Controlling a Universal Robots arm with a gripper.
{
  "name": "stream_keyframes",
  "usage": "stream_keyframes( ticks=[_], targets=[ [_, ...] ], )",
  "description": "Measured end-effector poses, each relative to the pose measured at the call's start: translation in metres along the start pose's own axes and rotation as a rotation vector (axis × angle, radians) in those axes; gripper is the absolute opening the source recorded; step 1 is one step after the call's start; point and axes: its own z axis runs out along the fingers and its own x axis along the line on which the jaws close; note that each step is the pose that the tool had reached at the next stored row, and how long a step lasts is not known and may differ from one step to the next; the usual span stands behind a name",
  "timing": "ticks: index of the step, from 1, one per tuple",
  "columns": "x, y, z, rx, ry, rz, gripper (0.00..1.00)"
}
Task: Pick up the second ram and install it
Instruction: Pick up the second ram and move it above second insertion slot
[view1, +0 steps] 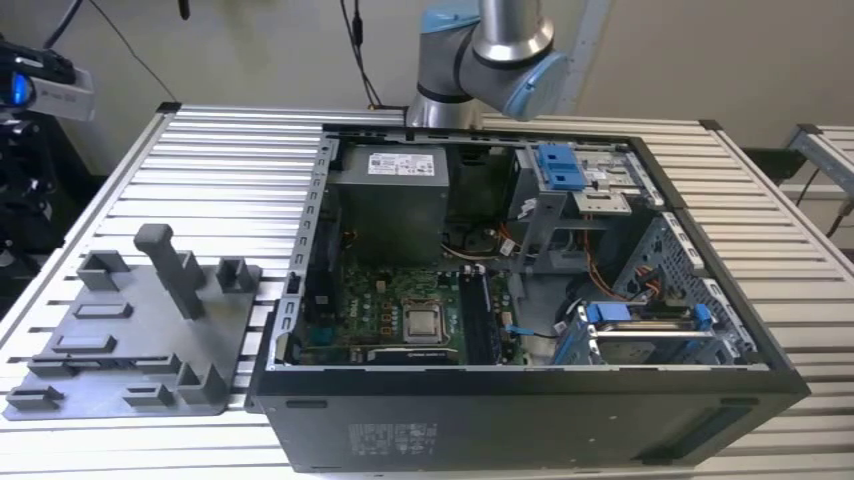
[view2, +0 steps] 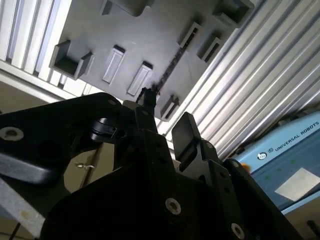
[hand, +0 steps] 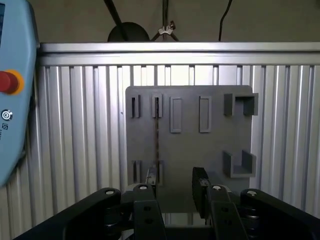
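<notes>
**Open hand over the fixture; second ram untouched in its holder**

The hand (hand: 175, 181) hangs over the grey fixture plate (hand: 215, 150) on the ribbed worktop (hand: 75, 130), its two fingers (hand: 200, 182) spread apart with nothing between them; the second ram (hand: 156, 132) stands on edge in the plate's slotted holders, a thin dark strip in the first wrist view, apart from the hand and not yet gripped; there the strip lines up with one finger rather than with the gap between the two. In the exterior view the open computer case (view1: 534, 405) sits just beside the plate on the same worktop, with the long black motherboard slots (view1: 477, 318) next to the silver processor (view1: 424, 322); whether a slot is already filled I cannot tell.

As I judge it, the main risk is that offset; a straight descent could set a fingertip on the stick's top edge and jam or crack it; an off-centre grip on so thin a part could tilt it in the holders or let it slip; a tilted stick would meet its slot askew and fail to seat; loose cables lie near the slots and could snag.
</notes>
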Motion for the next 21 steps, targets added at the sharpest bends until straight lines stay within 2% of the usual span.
stream_keyframes(
  ticks=[7, 21],
  targets=[
    [0.0000, 0.0014, 0.0104, 0.0008, -0.0001, 0.000, 0.42],
    [0.0000, 0.0045, 0.0277, 0.0081, -0.0002, 0.000, 0.42]
  ],
)
